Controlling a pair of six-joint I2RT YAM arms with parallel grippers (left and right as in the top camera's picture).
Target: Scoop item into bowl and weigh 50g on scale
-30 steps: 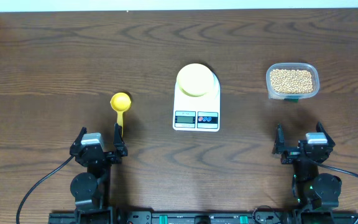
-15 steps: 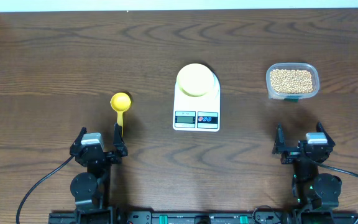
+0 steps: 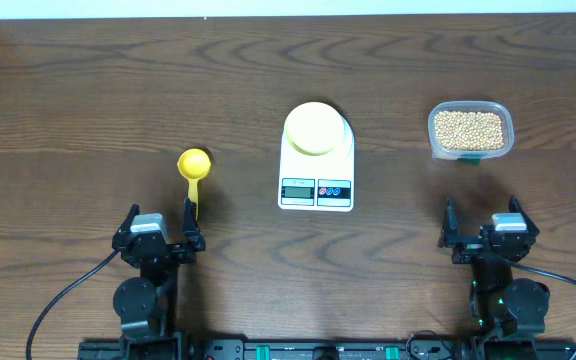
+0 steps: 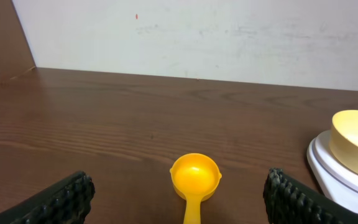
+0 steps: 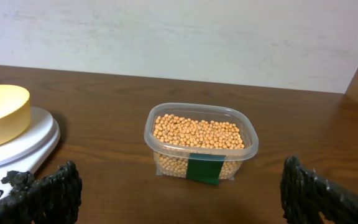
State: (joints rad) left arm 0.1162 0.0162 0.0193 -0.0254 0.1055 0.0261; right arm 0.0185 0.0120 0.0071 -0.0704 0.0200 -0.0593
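The scoop (image 3: 194, 172) lies just up-frame of the left gripper (image 3: 160, 226), handle pointing down toward its wide, empty jaws; the beans (image 3: 470, 129) sit upper right, beyond the equally wide, empty right gripper (image 3: 482, 222).

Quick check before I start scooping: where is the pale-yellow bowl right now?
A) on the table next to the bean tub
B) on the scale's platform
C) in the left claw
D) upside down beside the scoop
B: the bowl sits upright on the round platform of the scale, apart from the tub and the scoop.
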